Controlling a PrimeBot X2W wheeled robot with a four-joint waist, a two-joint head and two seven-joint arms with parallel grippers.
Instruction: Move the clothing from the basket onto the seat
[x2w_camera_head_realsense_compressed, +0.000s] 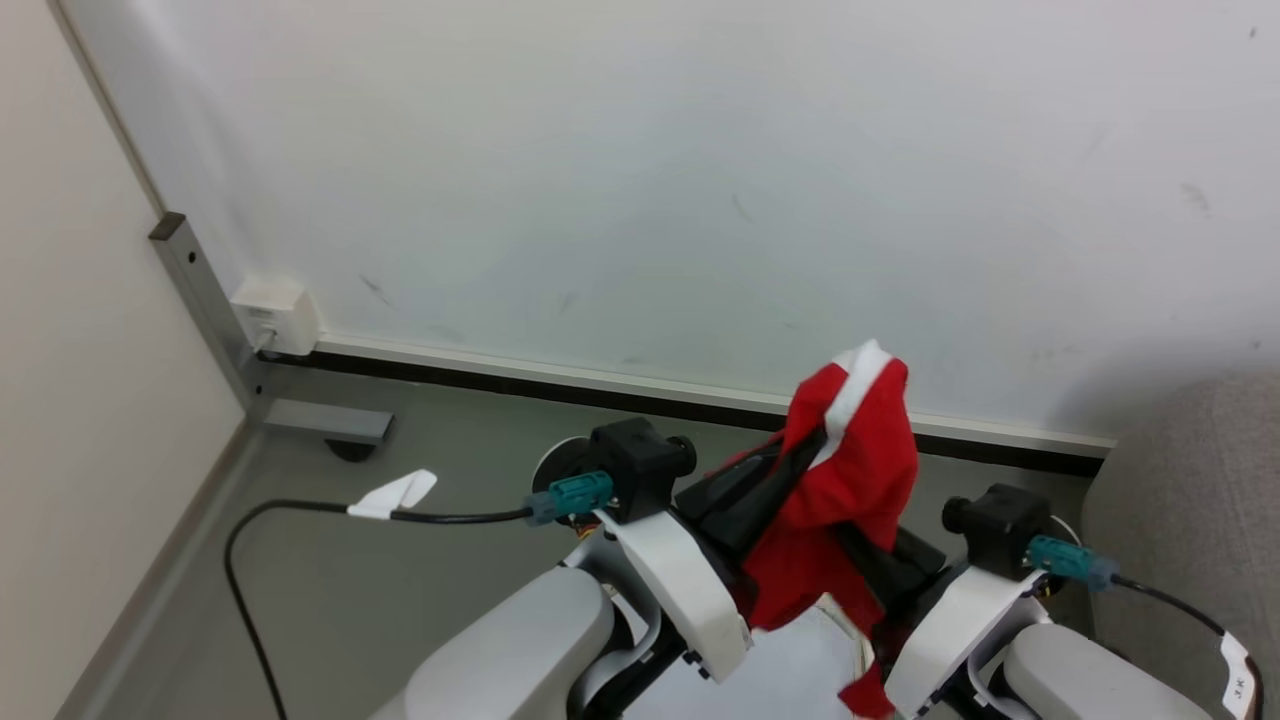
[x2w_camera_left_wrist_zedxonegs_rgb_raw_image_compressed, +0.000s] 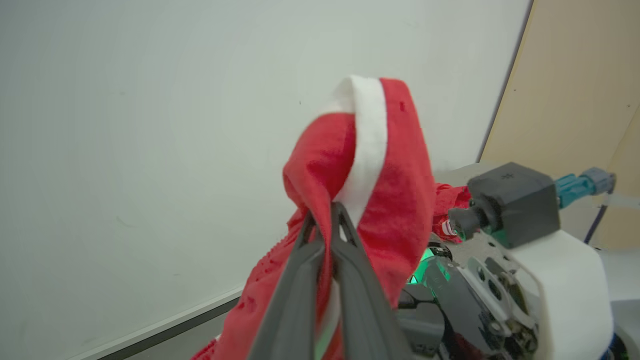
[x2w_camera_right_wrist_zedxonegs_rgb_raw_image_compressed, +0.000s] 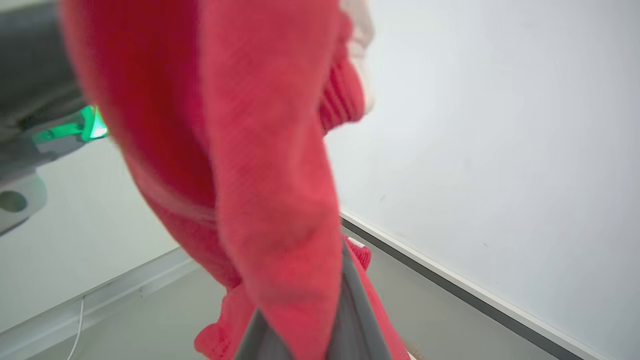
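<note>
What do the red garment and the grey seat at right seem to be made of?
The red garment: soft matte knit, maybe cotton or fleece; ribbed stitches show in the right wrist view. The seat: grey woven-looking upholstery, matte, faintly grainy.

Noted bright red clothing (x2w_camera_head_realsense_compressed: 860, 470) with a white trim band, against a pale grey-white wall (x2w_camera_head_realsense_compressed: 700, 150). Logged a dark grey left gripper (x2w_camera_left_wrist_zedxonegs_rgb_raw_image_compressed: 325, 215), teal connectors (x2w_camera_head_realsense_compressed: 575, 495), a grey-green floor (x2w_camera_head_realsense_compressed: 400, 600) and a grey woven seat (x2w_camera_head_realsense_compressed: 1190, 470).

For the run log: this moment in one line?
left tool: shut on clothing | right tool: shut on clothing | clothing: raised, off seat
</note>
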